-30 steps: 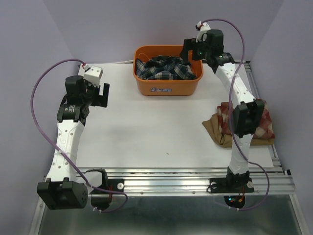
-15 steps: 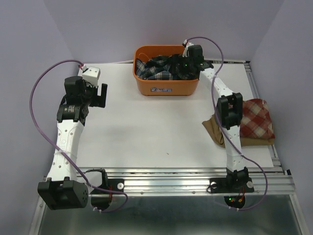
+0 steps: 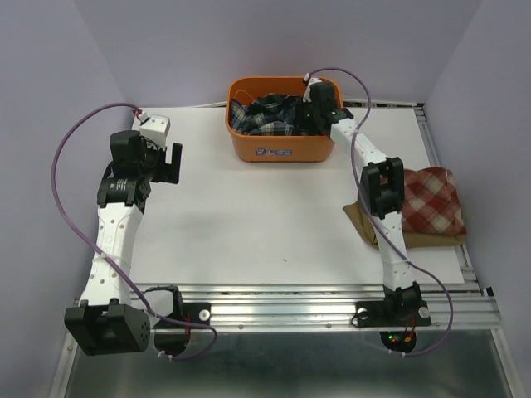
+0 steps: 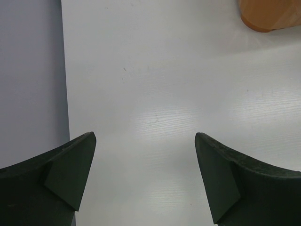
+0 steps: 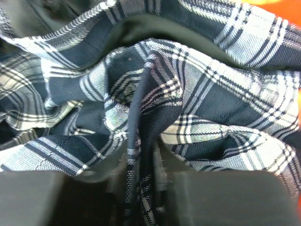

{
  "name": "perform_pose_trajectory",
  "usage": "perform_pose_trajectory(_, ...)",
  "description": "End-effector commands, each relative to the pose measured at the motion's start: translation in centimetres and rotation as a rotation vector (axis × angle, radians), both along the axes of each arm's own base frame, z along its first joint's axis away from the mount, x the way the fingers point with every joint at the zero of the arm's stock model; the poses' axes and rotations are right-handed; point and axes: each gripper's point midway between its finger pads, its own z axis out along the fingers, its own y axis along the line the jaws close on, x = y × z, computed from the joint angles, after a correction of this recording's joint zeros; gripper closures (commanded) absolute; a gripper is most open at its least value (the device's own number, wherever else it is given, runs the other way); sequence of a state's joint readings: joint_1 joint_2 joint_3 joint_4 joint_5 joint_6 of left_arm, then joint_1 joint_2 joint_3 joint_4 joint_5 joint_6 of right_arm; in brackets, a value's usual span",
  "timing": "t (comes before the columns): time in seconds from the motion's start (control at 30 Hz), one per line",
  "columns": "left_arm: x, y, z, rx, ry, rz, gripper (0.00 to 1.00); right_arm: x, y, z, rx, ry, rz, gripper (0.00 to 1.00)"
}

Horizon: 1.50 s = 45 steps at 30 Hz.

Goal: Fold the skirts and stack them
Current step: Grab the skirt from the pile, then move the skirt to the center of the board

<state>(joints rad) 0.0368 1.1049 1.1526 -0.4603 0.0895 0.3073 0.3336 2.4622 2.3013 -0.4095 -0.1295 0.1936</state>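
The navy-green-white plaid skirt [image 3: 270,116] lies crumpled inside the orange basket [image 3: 282,148] at the back of the table. My right gripper [image 3: 313,116] is down in the basket, shut on a ridge of that plaid skirt [image 5: 141,141], which is pinched between the fingers [image 5: 225,197]. On the right side of the table the red-and-white plaid skirt [image 3: 431,203] lies folded on top of the tan skirt [image 3: 365,220]. My left gripper [image 4: 143,179] hangs open over bare white table at the left, holding nothing.
The white table top [image 3: 249,215] ends at a metal rail [image 3: 290,303] at the near edge. Purple walls close in on the left, back and right. A corner of the orange basket [image 4: 270,16] shows in the left wrist view.
My right arm swung left and dropped its gripper into the basket, then the jaws closed on the plaid skirt. The red-and-white skirt is now uncovered. The left arm stayed still.
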Motion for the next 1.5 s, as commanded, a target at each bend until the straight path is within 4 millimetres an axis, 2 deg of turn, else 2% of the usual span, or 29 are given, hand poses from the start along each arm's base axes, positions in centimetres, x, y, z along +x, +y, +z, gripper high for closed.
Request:
perform_pose_trajectory(0.0, 0.5, -0.2, 0.7, -0.025, -0.041, 0.001, 0.01, 1.8, 0.8, 7.9, 0.042, -0.189, -0.01, 0.84)
perform_pose_trajectory(0.1, 1.0, -0.3, 0.5, -0.056, -0.03, 0.018, 0.01, 1.8, 0.8, 12.6, 0.081, -0.293, -0.009, 0.99)
perform_pose_trajectory(0.13, 1.2, -0.2, 0.5, -0.065, -0.03, 0.034, 0.01, 1.2, 0.6, 15.9, 0.105, -0.35, -0.012, 0.99)
perform_pose_trajectory(0.17, 1.5, -0.1, 0.3, -0.078, -0.023, 0.056, 0.01, 1.1, 0.6, 18.1, 0.13, -0.408, -0.016, 0.99)
perform_pose_trajectory(0.2, 1.7, 0.0, 0.2, -0.085, -0.019, 0.064, 0.01, 0.8, 0.5, 19.1, 0.141, -0.43, -0.017, 0.99)
perform_pose_trajectory(0.23, 1.9, 0.0, 0.3, -0.092, -0.022, 0.072, 0.01, -0.2, 0.1, 22.7, 0.17, -0.495, -0.021, 0.99)
perform_pose_trajectory(0.3, 2.2, -0.2, 0.0, -0.118, -0.015, 0.078, 0.01, -1.1, -0.2, 26.9, 0.215, -0.602, -0.022, 0.99)
perform_pose_trajectory(0.33, 2.3, -0.4, 0.2, -0.125, -0.021, 0.075, 0.02, -1.6, -0.3, 28.2, 0.232, -0.628, -0.021, 0.99)
perform_pose_trajectory(0.37, 2.5, -0.7, 0.3, -0.139, -0.023, 0.062, 0.01, -2.6, -0.6, 31.2, 0.26, -0.69, -0.022, 0.99)
perform_pose_trajectory(0.43, 2.8, -1.1, 0.4, -0.163, -0.029, 0.054, 0.01, -3.7, -1.1, 34.3, 0.295, -0.762, -0.029, 0.99)
perform_pose_trajectory(0.47, 2.9, -1.3, 0.6, -0.175, -0.033, 0.048, 0.02, -4.9, -1.5, 37.1, 0.324, -0.822, -0.031, 0.99)
perform_pose_trajectory(0.53, 3.2, -1.6, 1.0, -0.197, -0.045, 0.043, 0.01, -6.4, -1.9, 40.4, 0.368, -0.897, -0.024, 0.99)
perform_pose_trajectory(0.57, 3.3, -1.6, 1.1, -0.199, -0.048, 0.045, 0.01, -6.9, -2.0, 41.1, 0.377, -0.907, -0.023, 0.99)
perform_pose_trajectory(0.6, 3.4, -1.7, 1.3, -0.207, -0.053, 0.04, 0.01, -8.2, -2.5, 43.7, 0.401, -0.966, -0.02, 0.99)
perform_pose_trajectory(0.73, 3.8, -1.8, 2.4, -0.219, -0.095, 0.04, 0.01, -12.3, -2.9, 49.5, 0.457, -1.098, -0.004, 0.99)
perform_pose_trajectory(0.8, 4.0, -1.8, 3.1, -0.221, -0.119, 0.039, 0.01, -14.7, -4.0, 52.4, 0.479, -1.171, -0.007, 0.99)
perform_pose_trajectory(0.93, 4.1, -1.9, 4.4, -0.222, -0.164, 0.03, 0.01, -18.4, -3.9, 54.9, 0.468, -1.246, 0.034, 0.99)
perform_pose_trajectory(0.97, 4.1, -1.9, 4.6, -0.224, -0.172, 0.028, 0.01, -20.7, -4.3, 56.6, 0.454, -1.302, 0.049, 0.99)
perform_pose_trajectory(1.0, 4.0, -2.0, 5.0, -0.227, -0.185, 0.025, 0.02, -21.6, -4.4, 57.0, 0.435, -1.327, 0.064, 0.99)
perform_pose_trajectory(1.03, 4.1, -2.0, 5.1, -0.237, -0.195, 0.028, 0.02, -23.6, -4.5, 57.9, 0.411, -1.377, 0.086, 0.99)
perform_pose_trajectory(1.07, 4.0, -2.1, 5.2, -0.242, -0.204, 0.024, 0.01, -24.7, -4.5, 58.3, 0.409, -1.405, 0.094, 0.99)
perform_pose_trajectory(1.13, 3.9, -2.4, 5.8, -0.259, -0.232, 0.015, 0.01, -26.1, -5.2, 59.1, 0.395, -1.452, 0.085, 0.99)
perform_pose_trajectory(1.17, 3.8, -2.6, 5.5, -0.268, -0.229, 0.01, 0.02, -27.5, -5.6, 60.0, 0.399, -1.489, 0.082, 0.99)
perform_pose_trajectory(1.3, 3.6, -3.1, 5.5, -0.293, -0.239, -0.013, 0.01, -30.4, -7.3, 62.7, 0.441, -1.565, 0.051, 0.99)
perform_pose_trajectory(1.4, 3.7, -3.3, 6.2, -0.297, -0.267, -0.029, 0.01, -32.9, -7.4, 63.6, 0.464, -1.602, 0.107, 0.99)
perform_pose_trajectory(1.47, 3.7, -3.4, 6.8, -0.293, -0.289, -0.035, 0.01, -33.8, -6.9, 63.1, 0.48, -1.584, 0.163, 0.99)
